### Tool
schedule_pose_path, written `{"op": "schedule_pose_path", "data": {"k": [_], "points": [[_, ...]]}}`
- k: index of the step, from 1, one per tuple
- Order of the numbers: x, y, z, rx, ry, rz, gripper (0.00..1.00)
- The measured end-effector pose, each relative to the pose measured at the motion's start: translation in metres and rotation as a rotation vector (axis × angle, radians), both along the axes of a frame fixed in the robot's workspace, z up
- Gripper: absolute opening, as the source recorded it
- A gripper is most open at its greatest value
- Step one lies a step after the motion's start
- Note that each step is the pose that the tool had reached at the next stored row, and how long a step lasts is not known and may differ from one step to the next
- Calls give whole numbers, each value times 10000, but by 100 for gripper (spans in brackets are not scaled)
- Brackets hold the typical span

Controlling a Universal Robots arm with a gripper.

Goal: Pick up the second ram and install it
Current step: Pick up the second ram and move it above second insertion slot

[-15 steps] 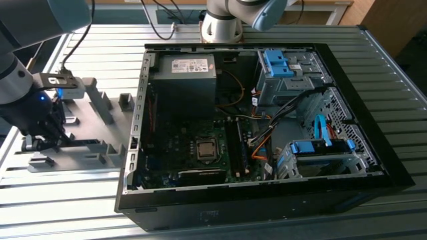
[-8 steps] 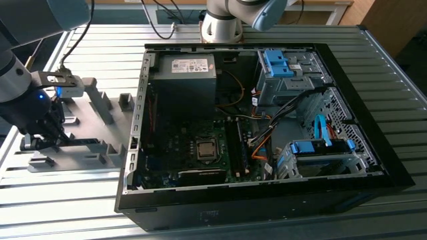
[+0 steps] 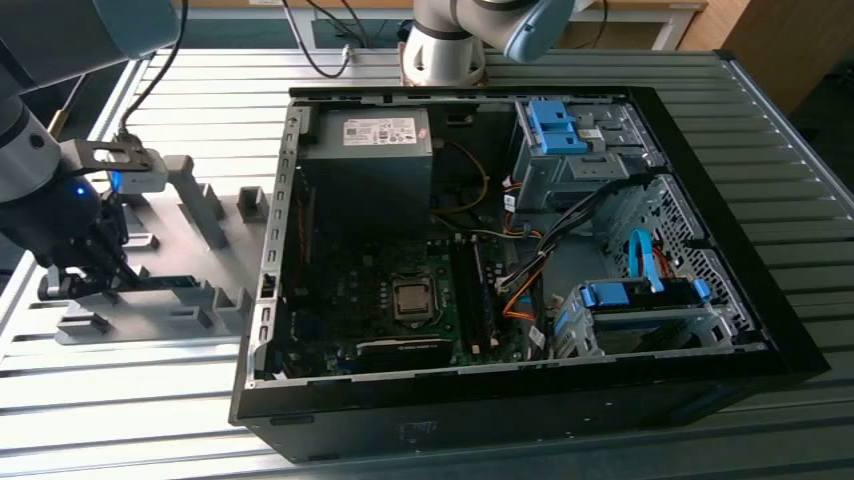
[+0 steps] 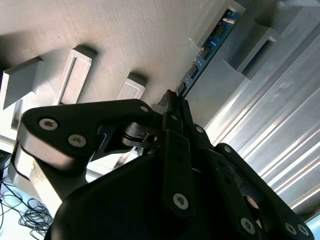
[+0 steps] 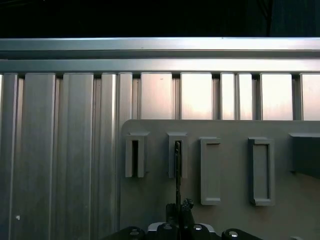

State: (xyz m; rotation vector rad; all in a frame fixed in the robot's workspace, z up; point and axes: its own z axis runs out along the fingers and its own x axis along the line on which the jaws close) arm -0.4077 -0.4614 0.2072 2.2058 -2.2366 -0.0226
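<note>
We find the second ram [image 4: 210,47] standing on its long edge in the slotted holder blocks [image 5: 210,170] of the grey fixture plate [image 3: 174,225]. It is at the exterior view's left, well apart from the open computer case [image 3: 747,330] on the right. The gripper [image 4: 173,100] sits over the middle of the stick, its fingers drawn almost together on the board's two faces. We judge that it has the ram pinched, with the stick seated in its slot and not yet lifted clear.

We expect the ram to be light and stiff yet fragile: a thin circuit board with chips on its face, likely to twist or slip if held off-centre. The flat faces near the upper edge seem the place to hold, away from the contact edge down in the slot.

The second wrist view shows the blue face and its row of dark chips running away from the fingers. The first wrist view shows the stick edge-on, a thin dark line in one block beside other slots, so we can check that the grip is centred. The exterior view shows the motherboard [image 3: 360,280] inside the case.
</note>
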Motion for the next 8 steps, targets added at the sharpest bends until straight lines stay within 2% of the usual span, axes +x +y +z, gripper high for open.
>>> {"op": "schedule_pose_path", "data": {"k": [8], "points": [[0, 0, 40, 0, 1, 0, 14]]}}
